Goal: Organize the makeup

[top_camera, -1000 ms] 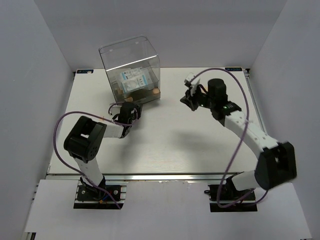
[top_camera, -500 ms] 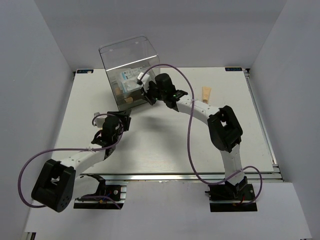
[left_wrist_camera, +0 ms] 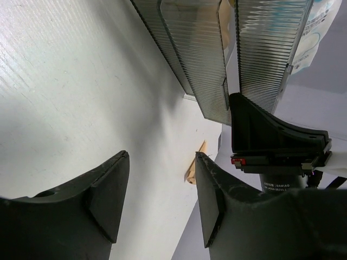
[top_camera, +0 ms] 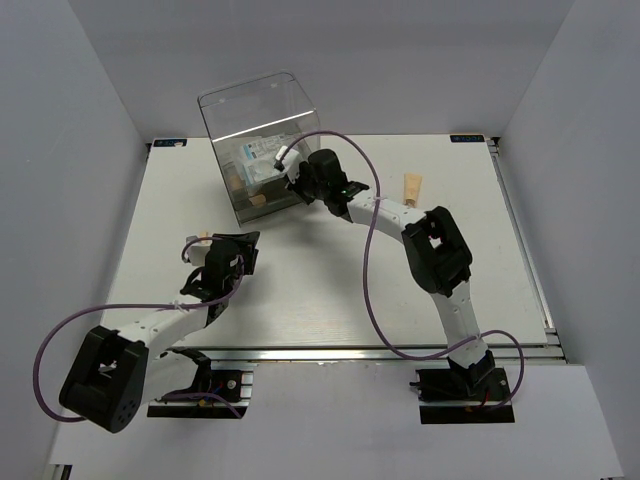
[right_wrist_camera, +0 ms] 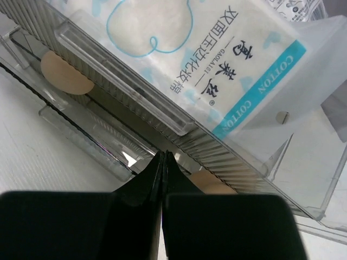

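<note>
Top external view: your right tool (top_camera: 297, 176), pressed shut on nothing, noses up to the front of the clear drawer box (top_camera: 262, 105), where cotton packets (right_wrist_camera: 217, 70) and peach sponges (right_wrist_camera: 64, 73) already sit. Your left tool (top_camera: 243, 245) hangs partly open and empty over the desk (top_camera: 330, 290). A tan cone tube (top_camera: 412, 188) lies alone on the desk, well right of the box. Expect it to be light, smooth and apt to roll. Pinch across its wider end, though its detail is too small to confirm.
</note>
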Robot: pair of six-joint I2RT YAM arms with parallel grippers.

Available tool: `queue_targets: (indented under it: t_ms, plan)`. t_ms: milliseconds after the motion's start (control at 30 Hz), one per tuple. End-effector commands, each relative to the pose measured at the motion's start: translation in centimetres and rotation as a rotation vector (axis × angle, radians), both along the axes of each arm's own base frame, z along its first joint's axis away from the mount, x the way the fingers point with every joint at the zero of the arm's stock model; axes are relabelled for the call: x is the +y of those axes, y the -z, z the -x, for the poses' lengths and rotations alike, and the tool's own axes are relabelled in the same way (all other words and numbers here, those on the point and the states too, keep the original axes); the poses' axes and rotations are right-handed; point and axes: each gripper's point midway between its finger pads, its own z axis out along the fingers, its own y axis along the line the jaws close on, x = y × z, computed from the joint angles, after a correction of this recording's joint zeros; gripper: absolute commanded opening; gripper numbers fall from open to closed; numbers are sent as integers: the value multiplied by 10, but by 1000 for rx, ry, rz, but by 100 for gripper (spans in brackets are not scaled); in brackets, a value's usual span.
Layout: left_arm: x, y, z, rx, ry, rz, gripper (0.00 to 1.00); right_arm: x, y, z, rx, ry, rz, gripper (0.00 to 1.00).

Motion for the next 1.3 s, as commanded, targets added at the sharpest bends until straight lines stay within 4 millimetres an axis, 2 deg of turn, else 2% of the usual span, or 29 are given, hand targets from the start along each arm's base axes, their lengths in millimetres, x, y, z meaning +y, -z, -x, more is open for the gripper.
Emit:
queue_targets:
  t_ms: [0, 67, 100, 133, 167, 233, 300, 433, 567, 667, 733, 833, 1000, 1267]
  plan:
    - [0, -6, -4, -13, 2, -10, 61, 6, -16, -6, -66, -34, 9, 0]
    - [-1, -6, -5, -13, 5, -12, 61, 10, -18, 8, -46, -115, 22, 0]
    - [-1, -6, -5, -13, 5, -12, 62, 7, -8, 19, -11, -151, 54, 0]
    - [-1, -4, -5, -10, 6, -13, 62, 6, -9, 24, -21, -183, 67, 0]
    - [-2, -4, -6, -12, 7, -12, 62, 6, -18, 31, -31, -210, 55, 0]
    - [-2, -4, -7, -12, 7, -10, 62, -1, -8, 43, -3, -237, 84, 0]
    - [-5, -3, -9, -11, 16, -8, 62, -4, -14, 48, 3, -247, 83, 0]
    - [-9, -2, -13, -9, 32, -14, 62, -11, -13, 57, 33, -249, 94, 0]
    - [-15, -3, -19, -12, 52, -12, 62, -15, -37, 54, 24, -201, 36, 0]
    - [-18, -3, -21, -16, 58, -9, 62, -23, -72, 37, -50, -119, -35, 0]
    - [-17, -3, -21, -15, 55, -10, 62, -35, -87, 25, -56, -66, -69, 0]
    - [-16, -3, -20, -18, 54, -9, 63, -49, -97, 14, -53, -33, -83, 0]
    - [-15, 0, -18, -16, 49, -3, 63, -63, -88, 8, -46, -16, -47, 0]
    - [-13, -1, -15, -18, 43, -1, 63, -62, -48, 9, 31, -43, 26, 0]
